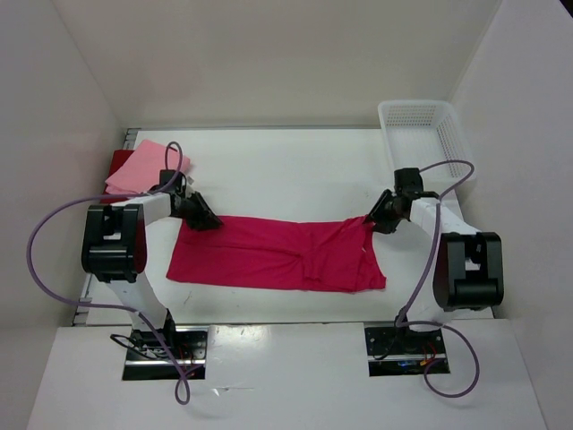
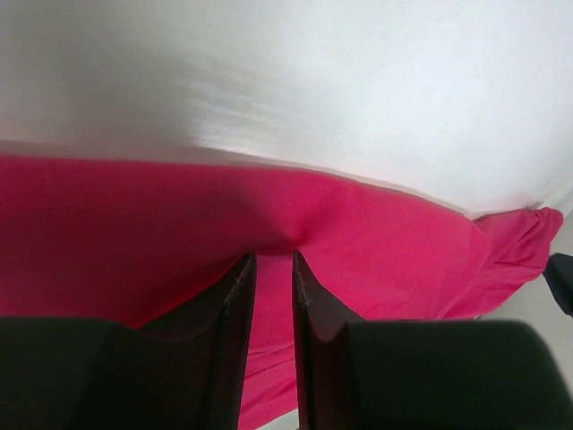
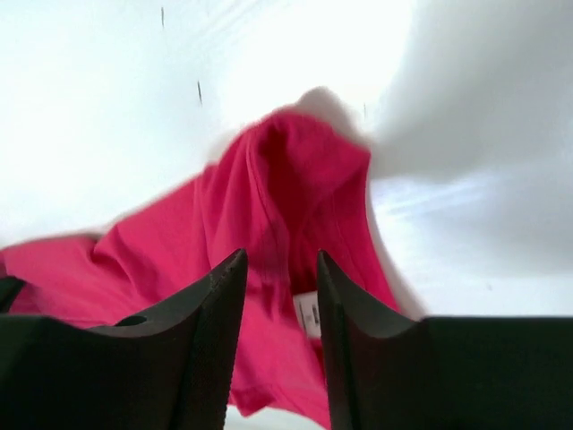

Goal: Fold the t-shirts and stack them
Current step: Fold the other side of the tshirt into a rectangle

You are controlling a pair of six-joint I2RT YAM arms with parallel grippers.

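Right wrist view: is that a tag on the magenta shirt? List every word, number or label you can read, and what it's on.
Small white tag on the magenta t-shirt: dark marks, too small and blurred to read.
Nothing else is readable in any view; no text shows on the white basket.

White plastic mesh basket (image 1: 414, 111) sits upright at the far right corner of the white table (image 1: 295, 170). Plain white panels (image 1: 269, 54) enclose the table at back and both sides. Right wrist view: two small dark marks (image 3: 199, 91) on the tabletop, possibly scuffs; too blurred to tell.
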